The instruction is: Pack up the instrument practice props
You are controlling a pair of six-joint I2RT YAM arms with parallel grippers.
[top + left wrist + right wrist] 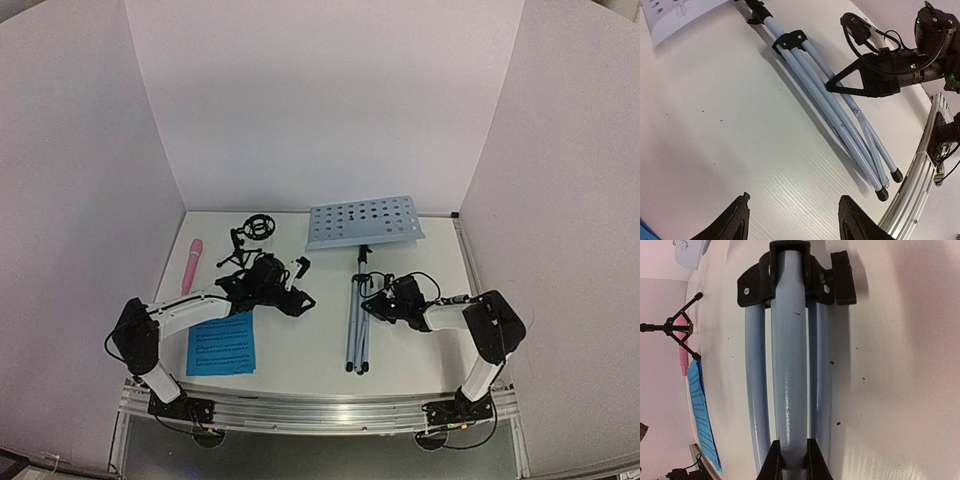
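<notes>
The pale perforated music stand [364, 221] lies flat at the back, its folded silver tripod [357, 325] pointing toward the near edge. My right gripper [372, 300] is shut on the tripod's middle tube [790, 390], one finger on each side. My left gripper [298, 300] is open and empty over bare table left of the tripod [840, 115], its fingertips [740, 220] wide apart. The pink microphone [192, 265] lies at the far left. The black mic stand [255, 235] stands behind my left arm. The blue sheet-music pages [221, 345] lie at the near left.
White walls enclose the table on three sides. A metal rail [320, 405] runs along the near edge. The tripod's black hub with its knob [790, 277] sits just ahead of my right fingers. The right arm [920, 65] shows in the left wrist view.
</notes>
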